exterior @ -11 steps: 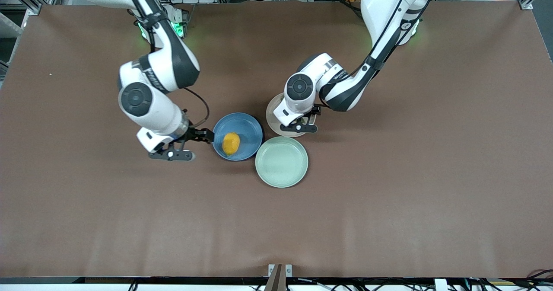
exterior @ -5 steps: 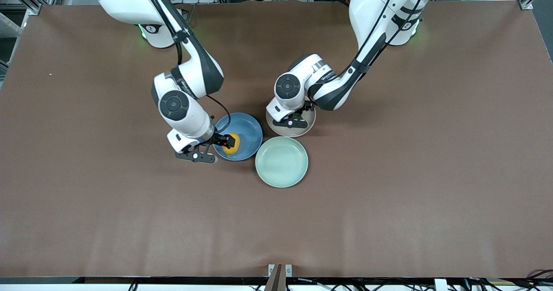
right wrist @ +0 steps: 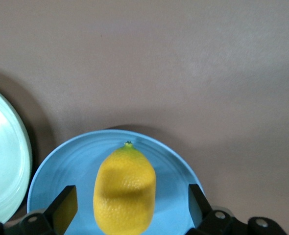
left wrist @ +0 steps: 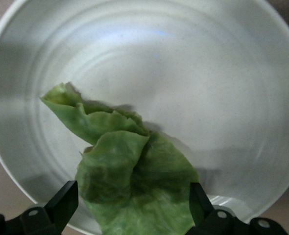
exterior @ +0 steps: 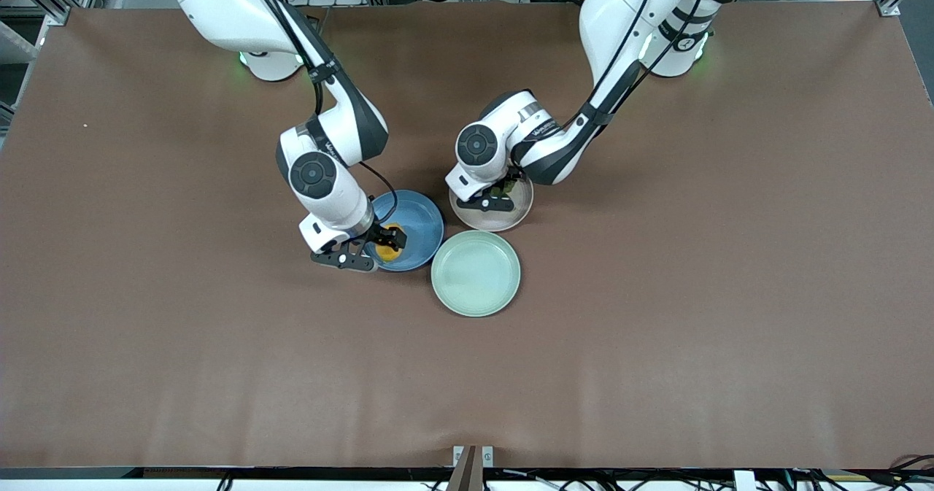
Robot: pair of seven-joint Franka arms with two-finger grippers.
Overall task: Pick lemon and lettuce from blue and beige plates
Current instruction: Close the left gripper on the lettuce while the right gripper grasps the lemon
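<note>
Right wrist view shows you right gripper (right wrist: 127,210) spread wide astride lemon (right wrist: 125,191) on blue plate (right wrist: 51,176), not gripping. Left gripper (left wrist: 132,208) likewise open, straddling lettuce (left wrist: 125,181) on beige plate (left wrist: 208,98).

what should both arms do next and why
Probably shut both sets of fingers. The right gripper is open astride the lemon on the blue plate, and the left gripper is open astride the lettuce on the beige plate.
</note>
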